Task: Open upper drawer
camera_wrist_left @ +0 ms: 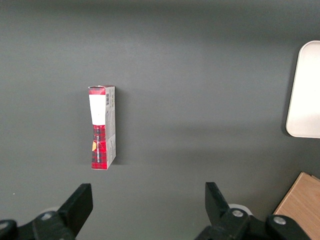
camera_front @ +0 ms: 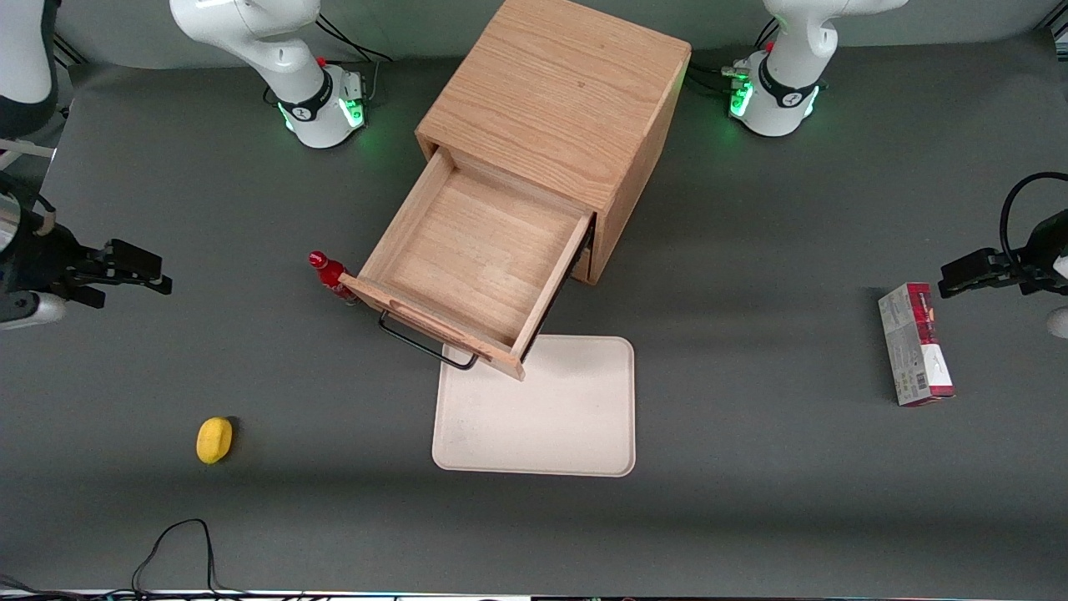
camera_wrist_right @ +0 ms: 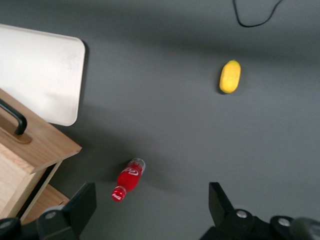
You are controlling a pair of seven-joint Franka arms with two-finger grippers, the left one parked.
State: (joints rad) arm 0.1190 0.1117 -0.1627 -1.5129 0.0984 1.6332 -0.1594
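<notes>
The oak cube cabinet [camera_front: 559, 92] stands mid-table. Its upper drawer [camera_front: 476, 259] is pulled far out, and its inside is bare wood. The black bar handle [camera_front: 425, 342] on its front overhangs the cream tray's edge. The drawer front [camera_wrist_right: 35, 140] and handle [camera_wrist_right: 15, 117] also show in the right wrist view. The lower drawer is hidden under the open one. My gripper [camera_front: 163, 274] is open and holds nothing. It hovers toward the working arm's end of the table, well apart from the handle. In the right wrist view the gripper [camera_wrist_right: 151, 200] is above bare mat beside a red bottle.
A red bottle [camera_front: 329, 275] stands at the drawer front's corner, toward my gripper. A yellow lemon [camera_front: 214, 439] lies nearer the front camera. A cream tray [camera_front: 542, 417] lies in front of the drawer. A red-and-white box [camera_front: 915, 344] lies toward the parked arm's end. A black cable [camera_front: 179, 547] loops at the front edge.
</notes>
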